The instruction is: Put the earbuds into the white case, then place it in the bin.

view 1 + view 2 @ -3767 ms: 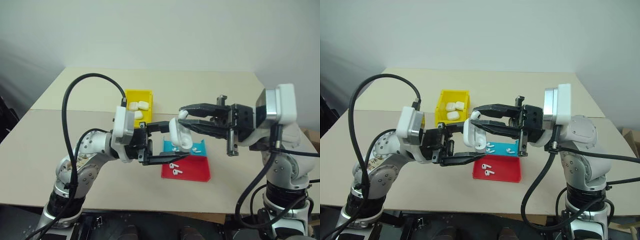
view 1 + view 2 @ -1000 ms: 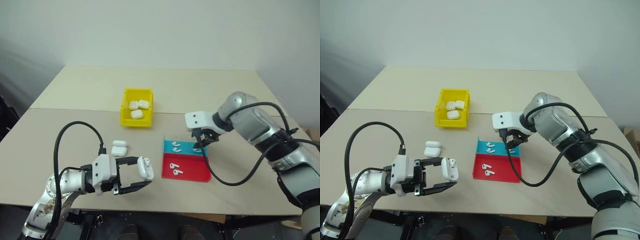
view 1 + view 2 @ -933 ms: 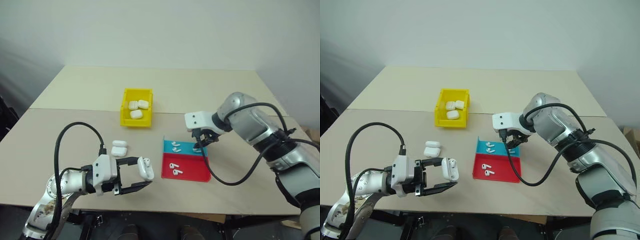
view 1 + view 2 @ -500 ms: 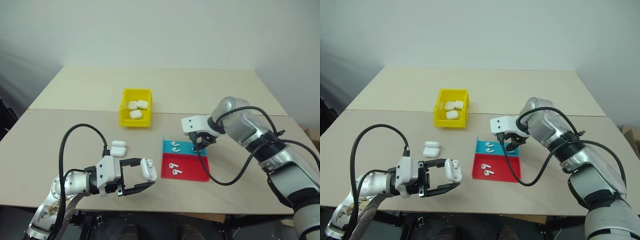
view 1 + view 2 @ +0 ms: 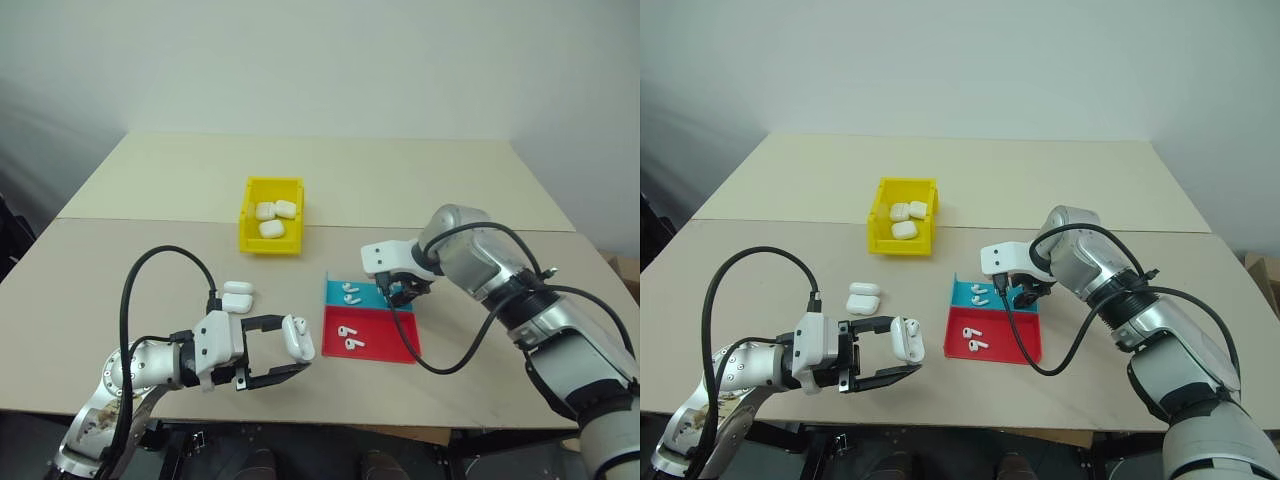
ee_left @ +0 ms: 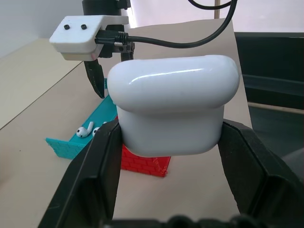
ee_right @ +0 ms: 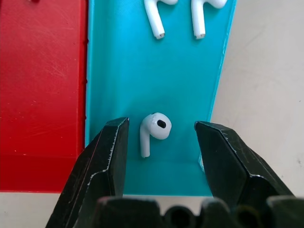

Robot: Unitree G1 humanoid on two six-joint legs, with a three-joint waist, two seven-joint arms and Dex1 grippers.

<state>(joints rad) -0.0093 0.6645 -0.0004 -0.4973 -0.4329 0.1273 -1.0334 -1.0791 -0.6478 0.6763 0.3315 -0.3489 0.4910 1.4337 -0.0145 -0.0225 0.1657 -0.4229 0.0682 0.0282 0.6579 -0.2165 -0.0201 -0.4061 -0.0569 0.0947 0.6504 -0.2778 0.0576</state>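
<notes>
The left gripper (image 5: 290, 355) clamps the white case (image 5: 298, 338). The right gripper (image 7: 161, 142) hangs spread, an earbud (image 7: 153, 130) lying between its fingers on the tray's blue half (image 7: 118, 71).

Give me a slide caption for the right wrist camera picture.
Open right claw poised over a lone earbud lying in the blue half of the tray, fingers on either side of it.

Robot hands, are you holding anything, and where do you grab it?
The left gripper clamps the white case by its lower body. The right gripper holds nothing, open around an earbud.
</notes>
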